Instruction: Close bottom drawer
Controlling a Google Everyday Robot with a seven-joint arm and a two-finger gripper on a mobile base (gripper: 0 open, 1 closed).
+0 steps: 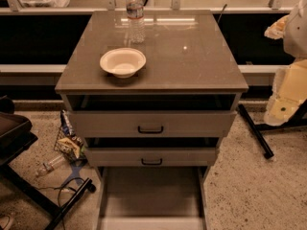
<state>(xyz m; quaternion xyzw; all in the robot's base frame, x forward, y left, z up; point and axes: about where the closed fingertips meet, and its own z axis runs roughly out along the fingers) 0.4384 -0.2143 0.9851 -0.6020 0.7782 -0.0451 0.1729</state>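
Note:
The grey-beige cabinet [192, 56] stands in the middle of the camera view. The bottom drawer [151, 195] is pulled far out toward me, and its shallow bare interior shows. Its front panel [151, 223] lies at the lower edge of the frame, with the handle out of view. The middle drawer [151, 157] and the top drawer [151, 123], both with black handles, stand slightly out. My pale arm and gripper [280, 32] are at the far right edge, beside the cabinet top, well above and to the right of the bottom drawer and apart from it.
A white bowl [123, 61] and a water bottle [135, 14] stand on the cabinet top. On the floor at the left are a wire basket of packets [69, 143], a lying bottle [50, 166] and a black stand [19, 138]. A black bar [255, 131] lies on the floor at the right.

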